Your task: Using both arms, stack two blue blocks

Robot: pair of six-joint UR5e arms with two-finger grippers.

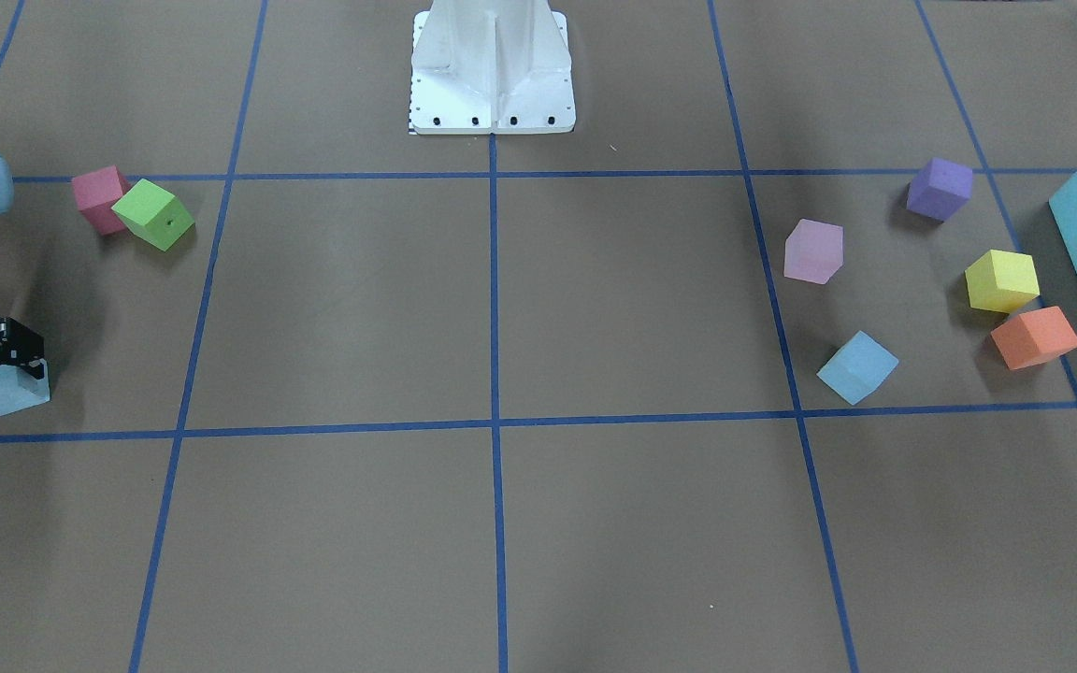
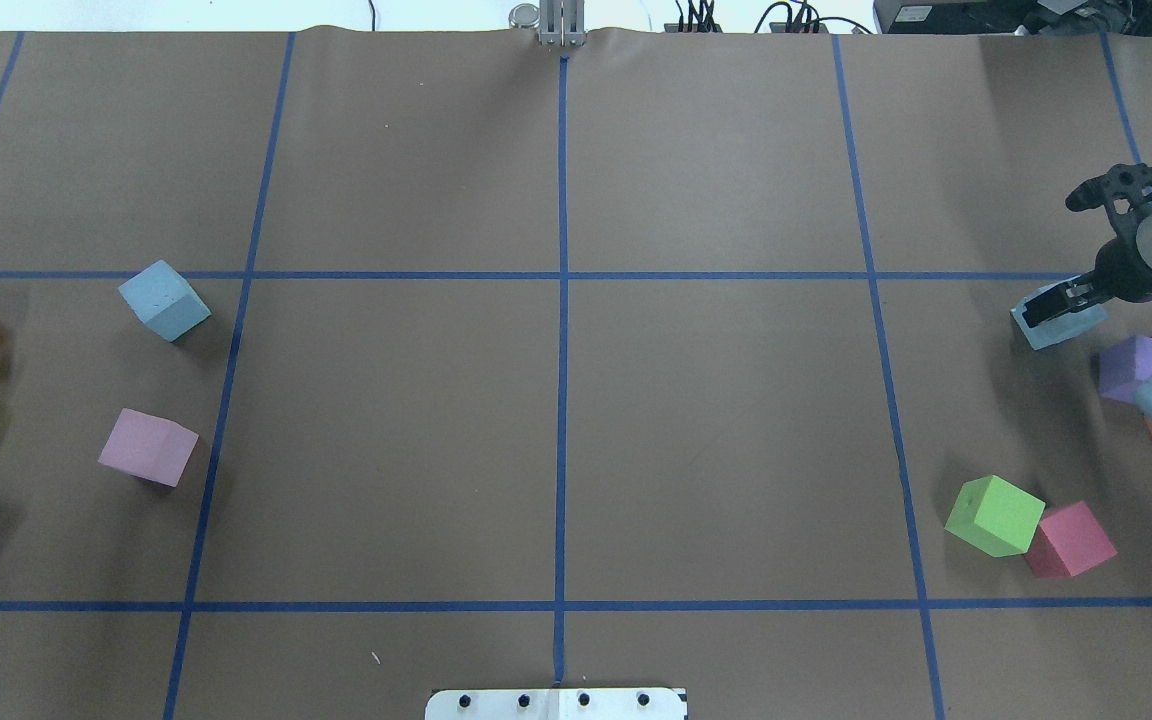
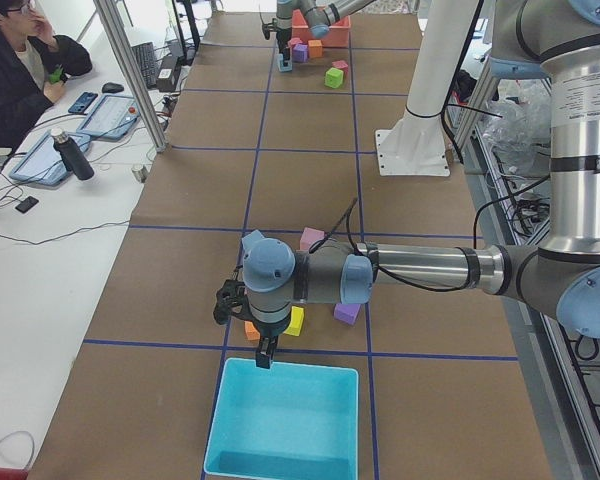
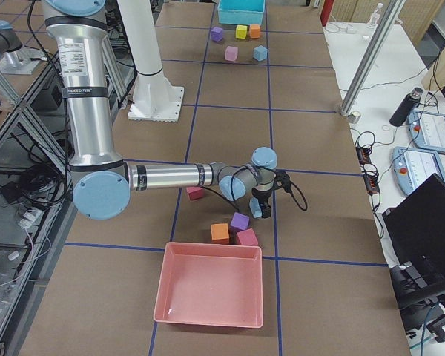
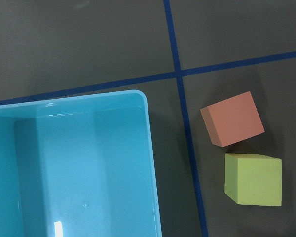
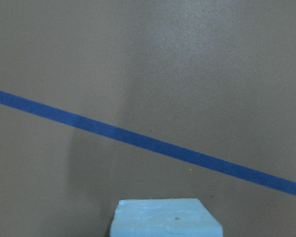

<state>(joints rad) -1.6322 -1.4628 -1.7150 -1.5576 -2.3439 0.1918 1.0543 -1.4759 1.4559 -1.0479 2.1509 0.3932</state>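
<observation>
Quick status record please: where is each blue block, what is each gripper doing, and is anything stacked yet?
right gripper: closed around the first blue block; cannot tell if it is lifted
left gripper: over the rim of the teal bin; cannot tell if it is open or shut
second blue block: free on the table on the robot's left side, touching no other cube
stack: not yet made; the two blocks sit at opposite ends of the table
</observation>
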